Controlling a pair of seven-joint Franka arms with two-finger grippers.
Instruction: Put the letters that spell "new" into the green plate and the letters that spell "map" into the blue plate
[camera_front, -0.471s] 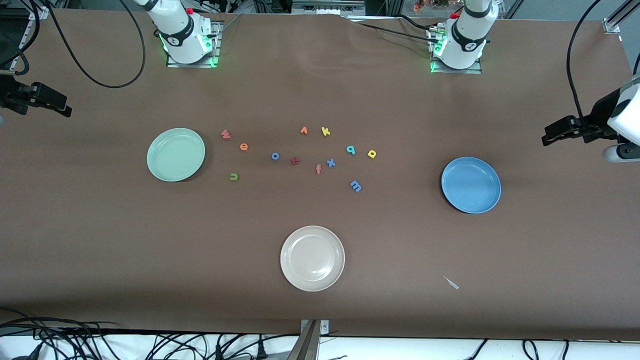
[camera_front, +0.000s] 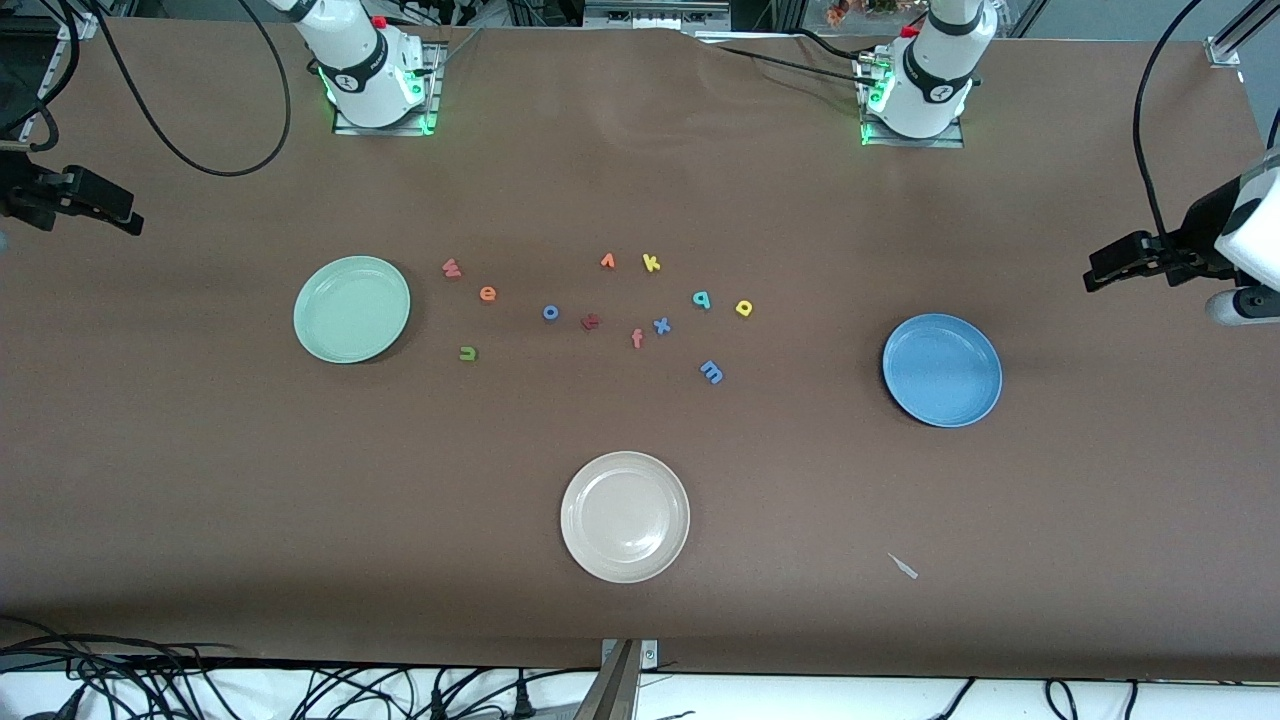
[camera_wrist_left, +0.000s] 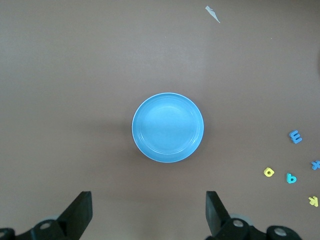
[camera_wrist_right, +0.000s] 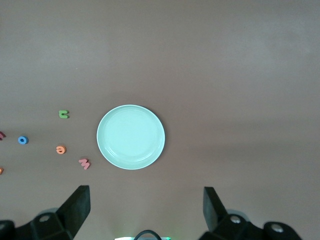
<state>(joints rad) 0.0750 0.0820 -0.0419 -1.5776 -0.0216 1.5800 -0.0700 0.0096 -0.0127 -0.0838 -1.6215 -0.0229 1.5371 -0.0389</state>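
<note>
The green plate (camera_front: 352, 309) lies toward the right arm's end, with the pinkish-red w (camera_front: 452, 268), orange e (camera_front: 487, 293) and olive n (camera_front: 467, 352) on the table beside it. Toward the left arm's end lies the blue plate (camera_front: 942, 370). The blue m (camera_front: 711, 372), the teal stemmed letter (camera_front: 702, 299) and yellow p (camera_front: 743, 308) lie between that plate and the table's middle. My left gripper (camera_wrist_left: 149, 200) hangs open high over the table by the blue plate (camera_wrist_left: 168, 127). High up by the green plate (camera_wrist_right: 130, 136), my right gripper (camera_wrist_right: 146, 196) is open too. Both are empty.
A beige-white plate (camera_front: 625, 516) sits nearest the front camera. Other letters lie mid-table: blue o (camera_front: 550, 312), dark red t (camera_front: 590, 321), pink f (camera_front: 637, 339), blue x (camera_front: 661, 325), orange v (camera_front: 607, 261), yellow k (camera_front: 651, 263). A small grey scrap (camera_front: 903, 566) lies nearer the camera than the blue plate.
</note>
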